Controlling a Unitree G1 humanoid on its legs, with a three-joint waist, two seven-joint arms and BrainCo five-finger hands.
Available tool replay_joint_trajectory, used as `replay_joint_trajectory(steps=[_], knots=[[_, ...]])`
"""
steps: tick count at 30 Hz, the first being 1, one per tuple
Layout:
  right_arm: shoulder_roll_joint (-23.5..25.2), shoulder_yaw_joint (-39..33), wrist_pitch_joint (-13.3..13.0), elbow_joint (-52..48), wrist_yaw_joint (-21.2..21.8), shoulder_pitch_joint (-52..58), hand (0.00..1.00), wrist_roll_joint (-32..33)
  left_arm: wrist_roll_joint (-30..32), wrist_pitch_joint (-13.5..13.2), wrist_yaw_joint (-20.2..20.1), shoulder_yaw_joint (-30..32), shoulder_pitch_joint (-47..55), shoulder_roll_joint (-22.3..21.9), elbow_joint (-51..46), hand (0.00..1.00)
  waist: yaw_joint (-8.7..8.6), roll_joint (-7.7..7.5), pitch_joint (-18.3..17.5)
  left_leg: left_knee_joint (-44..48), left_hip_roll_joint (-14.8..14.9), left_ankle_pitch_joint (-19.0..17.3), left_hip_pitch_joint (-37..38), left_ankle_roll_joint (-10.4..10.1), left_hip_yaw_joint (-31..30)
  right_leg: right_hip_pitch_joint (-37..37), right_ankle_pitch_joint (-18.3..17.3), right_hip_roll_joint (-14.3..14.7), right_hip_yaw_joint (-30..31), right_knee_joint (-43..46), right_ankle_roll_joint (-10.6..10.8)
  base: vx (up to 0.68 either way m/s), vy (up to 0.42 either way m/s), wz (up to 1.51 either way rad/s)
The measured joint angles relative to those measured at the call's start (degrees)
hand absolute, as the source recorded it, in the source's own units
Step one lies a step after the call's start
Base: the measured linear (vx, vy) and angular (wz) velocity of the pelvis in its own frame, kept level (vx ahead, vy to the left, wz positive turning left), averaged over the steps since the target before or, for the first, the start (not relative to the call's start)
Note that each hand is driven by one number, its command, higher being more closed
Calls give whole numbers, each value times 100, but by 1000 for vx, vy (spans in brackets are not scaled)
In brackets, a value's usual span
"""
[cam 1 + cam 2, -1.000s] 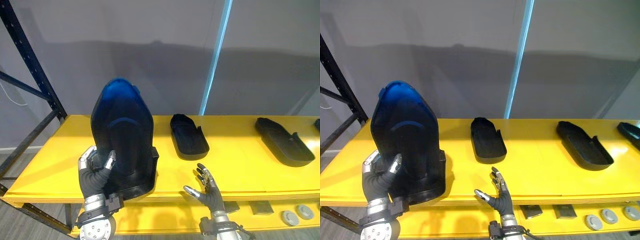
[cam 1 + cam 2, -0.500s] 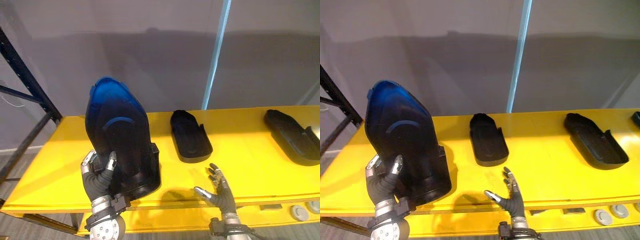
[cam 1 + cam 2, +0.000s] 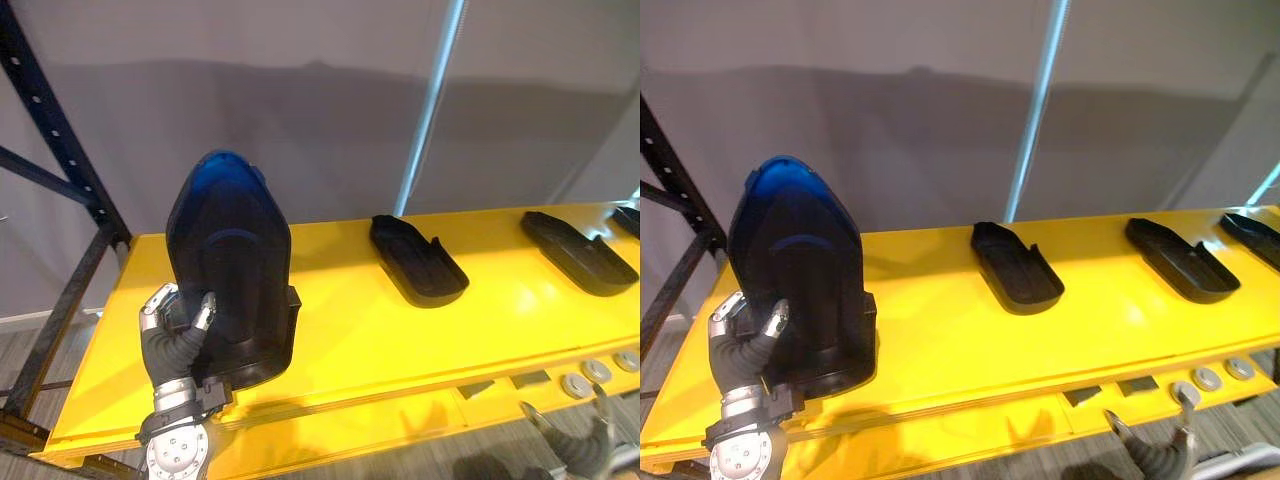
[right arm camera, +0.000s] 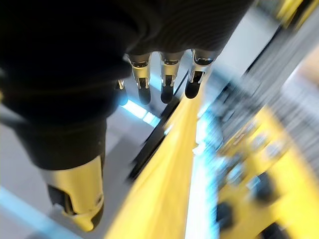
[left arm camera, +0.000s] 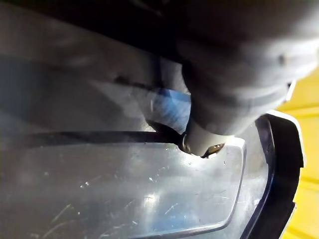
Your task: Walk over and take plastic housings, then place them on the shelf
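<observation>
At shelf's left end, the big blue-black housing (image 3: 232, 260) stands upright, long axis vertical, rounded top up, hollow face toward the camera. Left hand (image 3: 172, 335) grips its lower left edge: fingers wrap behind the rim and the thumb (image 5: 209, 144) presses on the glossy inner face, so it is a pinch on the rim, not a flat push. The housing lies directly in front of and above that hand, and its base sits close to the front edge of the yellow shelf (image 3: 360, 330); cannot tell whether the base is bearing fully or hovering just off. Right hand (image 3: 1155, 458) is low, under the shelf's front lip and well off to the right, fingers (image 4: 168, 79) loose and spread, holding nothing; left is clearly the nearer and working hand. Judgement: placing is nearly done, and what's left is laying the housing down flat and letting go. Key relation is base to front edge: a tall part near the lip could tip forward, so lay it down deeper toward the wall. Open yellow room lies behind it and to its right, up to the second housing (image 3: 418, 262) lying flat; a third housing (image 3: 578, 252) is farther right. Dark rack post (image 3: 60, 150) stands left and behind, near but apart.
</observation>
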Motion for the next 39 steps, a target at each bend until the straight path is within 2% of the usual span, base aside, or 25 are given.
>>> replay_joint_trajectory(steps=[2,5,7,11,13,16,19,23,27,33,39], knots=[[-2,-116,79,768,108,63,0,33,-245,0,-116,54,-103,-19,40,100,6,-4,8,-82,-31,49,-17,-58,-34,115,-112,19,38,-270,19,-58,-68,10],[-43,-90,203,2032,451,28,0,388,-673,1,-204,273,-114,-78,163,100,72,143,93,-397,116,261,-36,-177,-116,18,-95,216,14,-310,-7,-16,-129,11],[-285,168,271,3006,659,-215,0,675,-902,5,-196,494,-138,-83,399,100,111,254,158,-640,223,426,-116,-270,-113,-137,-34,358,10,-387,-98,16,-114,-5],[-463,482,300,3874,937,-604,0,883,-1242,76,-123,863,-694,-86,1080,100,166,253,401,-832,298,562,-174,-328,-131,-254,44,452,-12,-423,-138,46,-50,2],[-559,671,296,4230,1097,-752,0,928,-1330,143,-5,1183,-1088,53,1503,100,186,256,478,-850,285,591,-296,-318,-143,-374,46,445,-11,-423,-139,43,15,9],[-598,810,297,4619,1249,-887,0,1150,-1526,257,110,1434,-1605,649,2101,100,197,260,650,-853,268,646,-422,-314,-251,-451,46,433,-50,-424,-140,43,16,18],[-678,911,300,4916,1362,-1010,0,1151,-1836,297,47,1476,-1984,1478,2676,100,251,267,813,-855,268,681,-460,-314,-276,-471,46,432,-67,-424,-140,11,6,7],[-796,1143,302,5183,1456,-1235,0,1296,-2396,355,-404,1433,-2577,3116,3807,100,297,274,992,-903,268,833,-660,-315,-286,-669,59,430,-131,-422,-159,-39,-12,6],[-911,1309,302,5354,1516,-1255,0,1393,-2779,470,-906,1111,-2586,4091,4473,100,298,275,1039,-950,270,925,-704,-299,-276,-731,76,437,-128,-422,-183,-45,-13,1],[-913,1375,302,5649,1651,-1271,0,1507,-2777,675,-1699,846,-2520,4718,4923,100,320,309,1063,-1036,266,962,-711,-308,-231,-813,157,438,-121,-436,-195,-49,5,-4],[-1022,1473,312,5758,1759,-1279,0,1648,-2800,751,-2259,506,-2285,4886,4984,100,310,417,1122,-1175,250,1118,-689,-306,-230,-804,308,437,-124,-547,-198,-74,5,0]])
